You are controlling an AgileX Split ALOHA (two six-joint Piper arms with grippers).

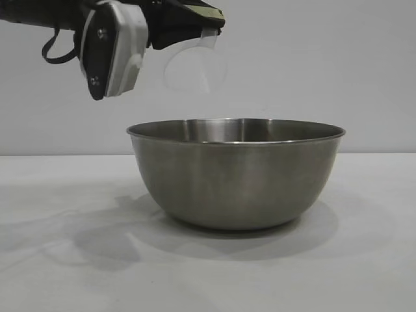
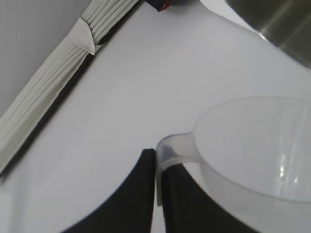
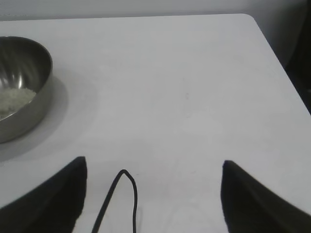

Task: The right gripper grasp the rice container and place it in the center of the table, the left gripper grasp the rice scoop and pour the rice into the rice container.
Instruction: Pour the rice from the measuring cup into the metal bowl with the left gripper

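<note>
The steel rice container stands on the white table, in the middle of the exterior view. Rice lies heaped inside the container. Above the bowl's left rim, my left gripper is shut on the handle of the clear rice scoop, which hangs tipped on its side. In the left wrist view the two black fingers pinch the scoop's handle; the cup looks empty. My right gripper is open over bare table, away from the bowl, with nothing between its fingers.
A ribbed white strip runs along the table's edge in the left wrist view. A thin black cable loops between the right gripper's fingers. The table's corner and dark floor beyond show past the right gripper.
</note>
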